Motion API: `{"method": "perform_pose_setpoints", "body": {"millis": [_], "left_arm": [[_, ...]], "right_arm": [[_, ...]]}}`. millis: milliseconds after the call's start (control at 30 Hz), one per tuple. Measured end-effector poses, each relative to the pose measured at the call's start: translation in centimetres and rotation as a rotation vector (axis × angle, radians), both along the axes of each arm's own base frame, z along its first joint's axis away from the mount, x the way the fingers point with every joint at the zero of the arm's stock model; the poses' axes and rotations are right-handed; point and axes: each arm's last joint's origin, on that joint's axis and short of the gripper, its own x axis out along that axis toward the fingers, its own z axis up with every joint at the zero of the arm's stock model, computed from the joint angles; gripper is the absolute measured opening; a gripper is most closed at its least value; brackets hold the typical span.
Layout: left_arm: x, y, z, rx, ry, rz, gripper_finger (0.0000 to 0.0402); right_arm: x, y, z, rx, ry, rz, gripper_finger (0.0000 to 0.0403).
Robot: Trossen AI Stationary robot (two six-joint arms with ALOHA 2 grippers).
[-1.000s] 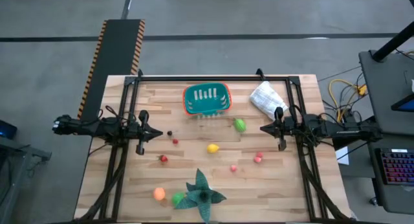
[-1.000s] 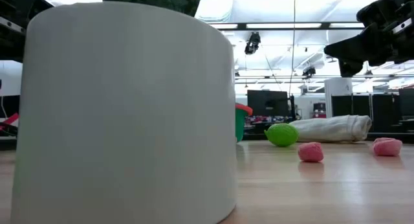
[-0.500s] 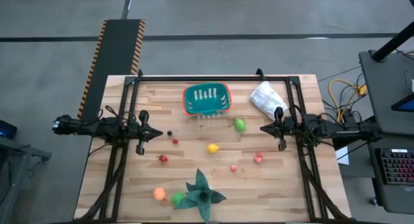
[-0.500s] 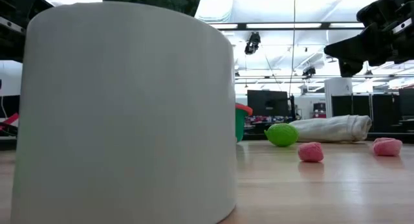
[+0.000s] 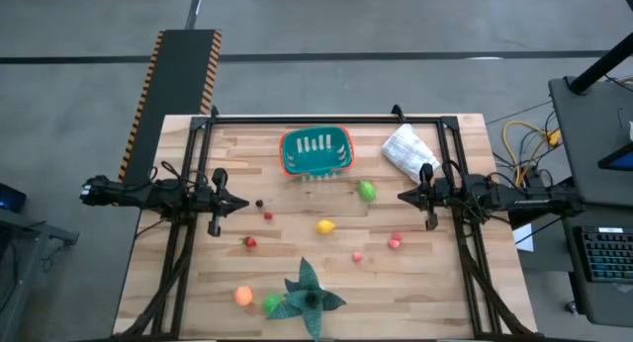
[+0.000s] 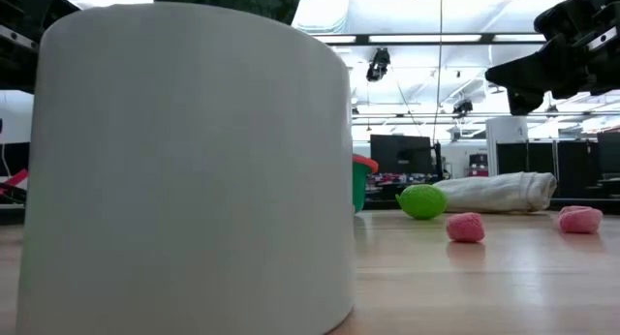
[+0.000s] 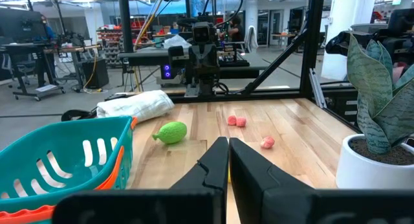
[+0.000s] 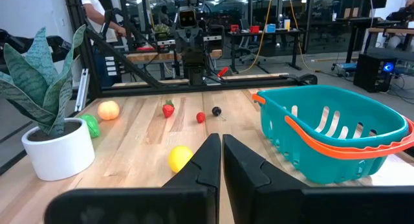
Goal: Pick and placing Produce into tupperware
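Left tool: the left tool (image 5: pixel 241 203) hangs over the left side of the tabletop (image 5: pixel 435 283), fingers pressed together, holding nothing.
Right tool: the right tool (image 5: pixel 405 196) hangs over the right side, fingers together too, empty.
Tupperware: the teal tub (image 5: pixel 316 151) with the orange rim sits near the far edge, between the arms; nothing shows inside it.
Produce: all loose on the boards. A green piece (image 5: pixel 367 191) lies just beside the tub, a yellow one (image 5: pixel 325 226) mid-table, pink bits (image 5: pixel 395 242) toward the right arm, small red ones (image 5: pixel 250 243) and a dark berry (image 5: pixel 260 203) toward the left, an orange one (image 5: pixel 243 296) near the front.
Risk, rolling: the pieces are rounded and small, so a pinch off centre would likely squirt one away.
Risk, plant: the potted plant (image 5: pixel 309 295) stands touching or nearly touching a green piece (image 5: pixel 271 303); reaching there could tip the pot.
Risk, cloth: the white cloth (image 5: pixel 407 150) lies near the tub and could snag the right arm.
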Motion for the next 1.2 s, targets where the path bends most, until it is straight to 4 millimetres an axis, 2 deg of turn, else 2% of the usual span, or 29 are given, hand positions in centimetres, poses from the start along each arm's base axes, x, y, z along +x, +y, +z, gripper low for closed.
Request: {"method": "perform_pose_setpoints", "body": {"millis": [1200], "left_arm": [[0.0,0.0,0.0,0.003,-0.001,0.0,0.0]], "right_arm": [[0.0,0.0,0.06,0.023,-0.008,0.0,0.0009]]}}
